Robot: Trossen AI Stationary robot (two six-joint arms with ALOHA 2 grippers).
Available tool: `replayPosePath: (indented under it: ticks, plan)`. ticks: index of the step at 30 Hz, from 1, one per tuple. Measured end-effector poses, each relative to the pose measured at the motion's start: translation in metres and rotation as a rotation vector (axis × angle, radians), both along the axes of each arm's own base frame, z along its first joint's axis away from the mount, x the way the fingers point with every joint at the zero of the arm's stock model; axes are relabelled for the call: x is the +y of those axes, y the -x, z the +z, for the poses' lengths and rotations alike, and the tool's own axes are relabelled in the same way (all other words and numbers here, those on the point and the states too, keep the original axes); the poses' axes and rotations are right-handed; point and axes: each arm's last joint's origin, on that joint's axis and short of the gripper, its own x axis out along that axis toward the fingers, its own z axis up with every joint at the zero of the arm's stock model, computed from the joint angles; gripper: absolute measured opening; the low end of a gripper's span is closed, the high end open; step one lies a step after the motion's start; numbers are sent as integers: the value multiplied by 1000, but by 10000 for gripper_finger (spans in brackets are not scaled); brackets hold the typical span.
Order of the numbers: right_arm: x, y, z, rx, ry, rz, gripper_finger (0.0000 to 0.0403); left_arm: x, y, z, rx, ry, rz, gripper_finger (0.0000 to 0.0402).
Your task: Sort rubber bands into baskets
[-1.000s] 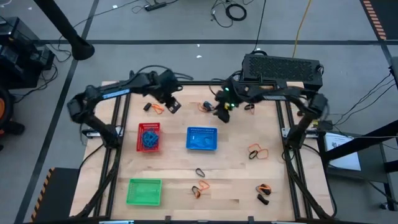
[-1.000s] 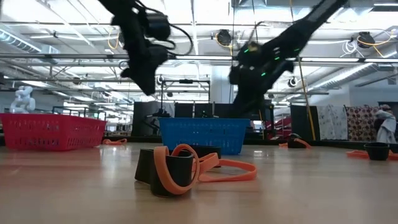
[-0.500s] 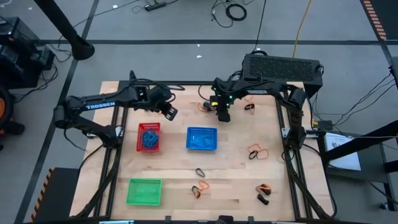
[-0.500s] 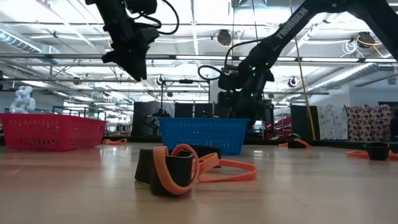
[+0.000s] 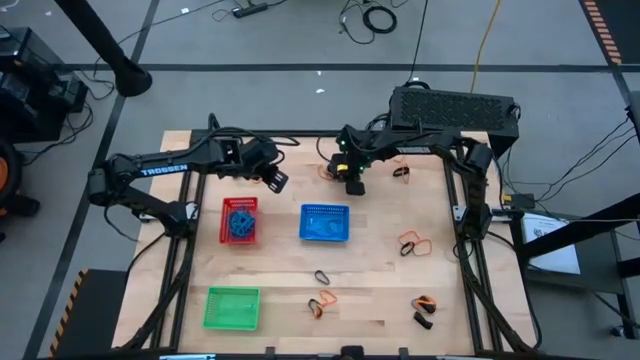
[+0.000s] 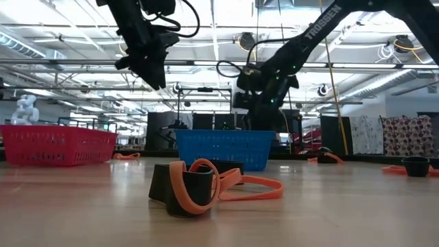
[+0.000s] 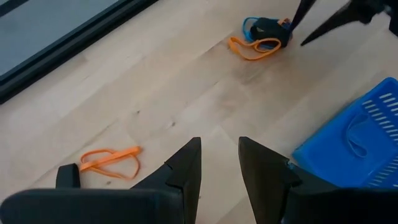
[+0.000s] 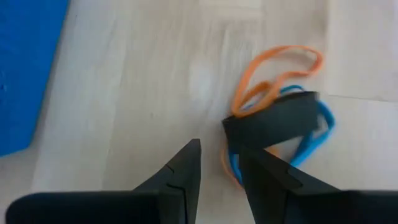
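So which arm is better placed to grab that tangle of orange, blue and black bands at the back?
The right. Its tool hovers right beside the tangle, fingers slightly apart. The left tool sits farther away, near the red basket.

Rubber bands (image 5: 413, 243) lie scattered around red (image 5: 240, 221), blue (image 5: 325, 224), green baskets (image 5: 232, 308).

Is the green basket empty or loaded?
Empty, as far as the high view shows: the green basket has no bands visible inside, unlike the red basket, which holds blue bands.

Open wood between blue basket (image 5: 325, 224) and green basket (image 5: 232, 307); band clumps (image 5: 321, 303) scattered
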Motion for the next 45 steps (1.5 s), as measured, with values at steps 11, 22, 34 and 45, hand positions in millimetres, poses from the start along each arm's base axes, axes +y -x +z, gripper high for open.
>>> replayPosePath:
  ticks: [11,22,34,45]
  plan:
    - [-11,3,-8,27,41,-47,102,-2,2,-4,13,23,14,114]
    - [-11,15,-24,14,17,-111,102,-4,2,-14,15,40,26,114]
    - [-9,13,-19,48,-59,-209,20,7,-18,-35,-264,-43,-93,114]
    - [-6,17,37,64,-124,-273,3,0,-26,-66,-678,38,-282,114]
